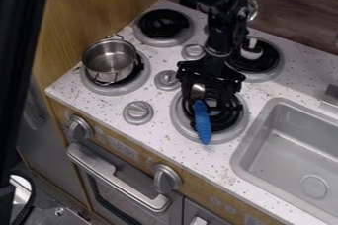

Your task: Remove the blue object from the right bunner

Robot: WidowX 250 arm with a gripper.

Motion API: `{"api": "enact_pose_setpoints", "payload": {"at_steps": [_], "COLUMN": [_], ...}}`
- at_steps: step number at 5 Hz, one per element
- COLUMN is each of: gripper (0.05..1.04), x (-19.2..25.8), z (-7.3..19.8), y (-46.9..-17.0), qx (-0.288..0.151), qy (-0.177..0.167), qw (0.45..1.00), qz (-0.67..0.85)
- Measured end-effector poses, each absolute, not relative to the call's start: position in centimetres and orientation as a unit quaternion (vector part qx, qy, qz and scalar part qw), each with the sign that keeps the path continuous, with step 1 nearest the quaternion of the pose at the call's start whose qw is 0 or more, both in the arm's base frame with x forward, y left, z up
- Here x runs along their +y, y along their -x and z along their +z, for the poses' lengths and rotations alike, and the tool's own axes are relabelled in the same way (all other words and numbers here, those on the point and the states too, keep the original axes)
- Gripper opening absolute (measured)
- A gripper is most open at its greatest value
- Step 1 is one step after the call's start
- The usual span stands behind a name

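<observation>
Gripper [210,106] over the front right burner [239,129] of the toy stove, your two fingers apart, one on each side of the blue tool [202,121]. Your tool lies on that burner, across its black coil [226,121]. Its long axis runs nearly straight up and down in the camera view, leaning a little: the metal head [197,91] is at the top, right below the gripper's body, and the blue handle points down and slightly right, its end at the burner's near rim.

Counting for you: one blue tool, one gripper, four burners. On the front left burner [114,89] sits one metal pot [109,60], upright and open, with two handles. The back left burner [163,26] makes three, and the back right burner [275,66] – the fourth – bears one white thing [251,49]. You have two large knobs on the stove front, left [79,127] and right [166,178], above one oven handle [117,176]. One grey sink [243,153] is just right of your tool's burner.
</observation>
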State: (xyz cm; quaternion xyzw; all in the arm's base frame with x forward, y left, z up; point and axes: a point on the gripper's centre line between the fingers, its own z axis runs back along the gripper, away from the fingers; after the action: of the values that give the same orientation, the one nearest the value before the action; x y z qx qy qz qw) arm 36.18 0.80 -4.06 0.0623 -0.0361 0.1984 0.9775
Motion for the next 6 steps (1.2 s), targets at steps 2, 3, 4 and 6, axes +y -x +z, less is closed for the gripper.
{"api": "enact_pose_setpoints", "payload": {"at_steps": [2, 3, 4, 6], "gripper": [0.999, 1.0, 0.952, 0.459], "x": [-0.4, -0.8, -0.6, 0.0], "z": [-6.4, -6.8, -6.9, -6.8], "y": [-35.7, -36.1, -36.2, -35.8], "qx": [-0.003, -0.002, -0.006, -0.006], "qy": [0.005, 0.02, 0.015, -0.003], "qw": [0.977, 0.975, 0.976, 0.983], "qz": [0.215, 0.221, 0.217, 0.183]}}
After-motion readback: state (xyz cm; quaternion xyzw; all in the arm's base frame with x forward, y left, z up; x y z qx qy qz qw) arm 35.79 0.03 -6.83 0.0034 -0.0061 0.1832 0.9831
